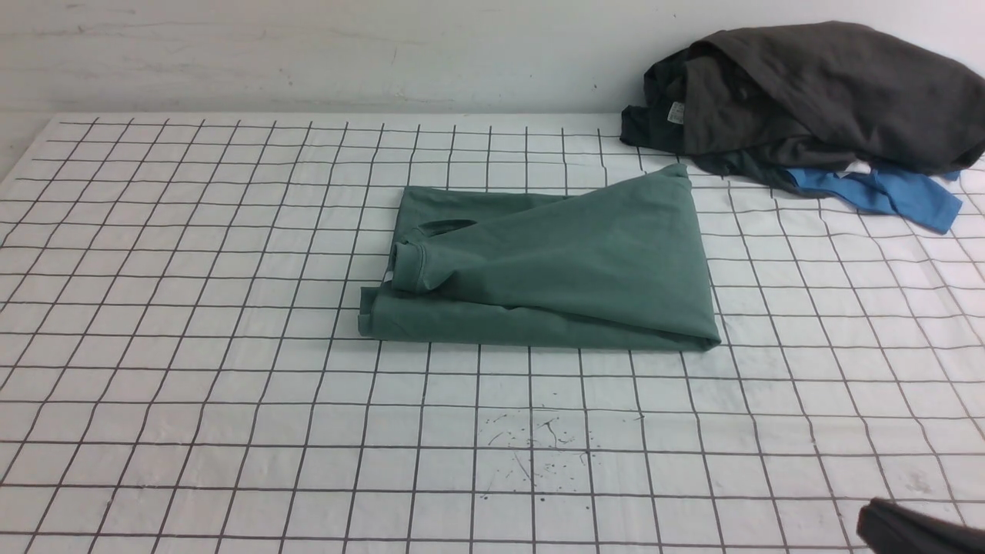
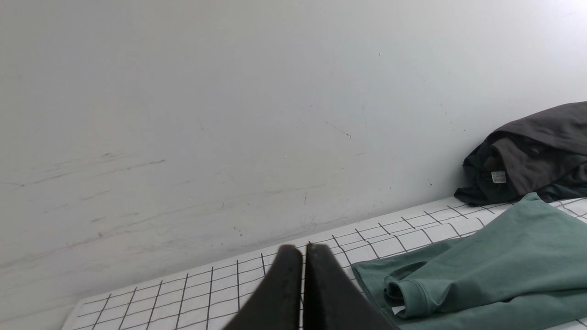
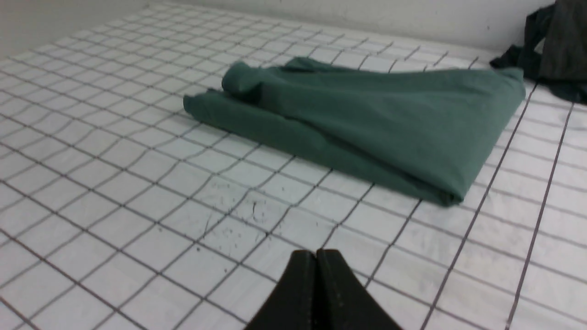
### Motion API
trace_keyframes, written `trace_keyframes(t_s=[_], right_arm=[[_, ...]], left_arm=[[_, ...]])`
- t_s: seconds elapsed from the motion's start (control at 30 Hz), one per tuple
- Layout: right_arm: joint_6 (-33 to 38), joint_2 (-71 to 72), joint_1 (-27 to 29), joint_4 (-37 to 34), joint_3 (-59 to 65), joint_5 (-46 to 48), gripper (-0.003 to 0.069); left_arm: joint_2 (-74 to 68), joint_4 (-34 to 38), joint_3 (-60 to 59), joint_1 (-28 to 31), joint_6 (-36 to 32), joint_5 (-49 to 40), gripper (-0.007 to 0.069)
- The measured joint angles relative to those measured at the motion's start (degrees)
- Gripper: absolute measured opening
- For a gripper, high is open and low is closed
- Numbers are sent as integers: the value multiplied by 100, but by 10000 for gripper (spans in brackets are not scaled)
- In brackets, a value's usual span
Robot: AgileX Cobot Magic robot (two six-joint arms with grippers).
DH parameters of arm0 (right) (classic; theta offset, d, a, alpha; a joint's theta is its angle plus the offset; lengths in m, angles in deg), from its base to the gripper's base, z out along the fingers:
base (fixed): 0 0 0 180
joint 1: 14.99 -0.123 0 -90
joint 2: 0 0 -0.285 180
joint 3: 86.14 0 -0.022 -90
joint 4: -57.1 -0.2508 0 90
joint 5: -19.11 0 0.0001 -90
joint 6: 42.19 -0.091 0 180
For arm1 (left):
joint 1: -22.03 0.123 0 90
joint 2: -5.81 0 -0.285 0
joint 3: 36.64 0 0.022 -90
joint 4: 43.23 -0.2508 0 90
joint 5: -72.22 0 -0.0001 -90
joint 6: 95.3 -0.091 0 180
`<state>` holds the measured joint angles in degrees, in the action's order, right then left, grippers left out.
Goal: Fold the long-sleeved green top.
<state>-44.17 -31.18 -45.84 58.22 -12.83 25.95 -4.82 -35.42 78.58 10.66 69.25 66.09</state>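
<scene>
The green long-sleeved top (image 1: 554,265) lies folded into a compact bundle in the middle of the gridded table, a cuffed sleeve end (image 1: 406,268) on its left side. The left wrist view shows the green top (image 2: 495,270) and, apart from it, my left gripper (image 2: 302,250) shut with nothing in it. My right gripper (image 3: 316,254) is also shut and empty, hovering over bare grid short of the top (image 3: 367,114). In the front view only a dark piece of the right arm (image 1: 916,527) shows at the near right corner; the left arm is out of view there.
A heap of dark charcoal garments (image 1: 816,96) with a bright blue cloth (image 1: 885,192) under it sits at the far right corner against the white wall. Ink specks (image 1: 539,446) mark the white gridded table cover (image 1: 192,346) near the front.
</scene>
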Motion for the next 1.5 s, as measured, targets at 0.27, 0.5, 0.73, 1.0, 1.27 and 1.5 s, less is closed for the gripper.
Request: trace_keyframes(t_s=[0.27,0.5,0.73,1.0,1.27,1.5], right_arm=[[46,652,149,6,548,549,-11],[46,2350,1586,6,543,1289,-11],[-68,2393,2923,-12,538,1319,-11],[-74,2393,3000,-16,538,1324,-11],[-74,2393,3000,-16,538,1324,-11],[-74,2393,3000,-16,538,1324,-13]], left_arm=[[7,0,0,0,0,-5,-7],[17,0,0,0,0,2,-7],[17,0,0,0,5,1,-7],[17,0,0,0,5,1,-7],[17,0,0,0,5,1,-7],[188,0,-171,7,5,63,-7]])
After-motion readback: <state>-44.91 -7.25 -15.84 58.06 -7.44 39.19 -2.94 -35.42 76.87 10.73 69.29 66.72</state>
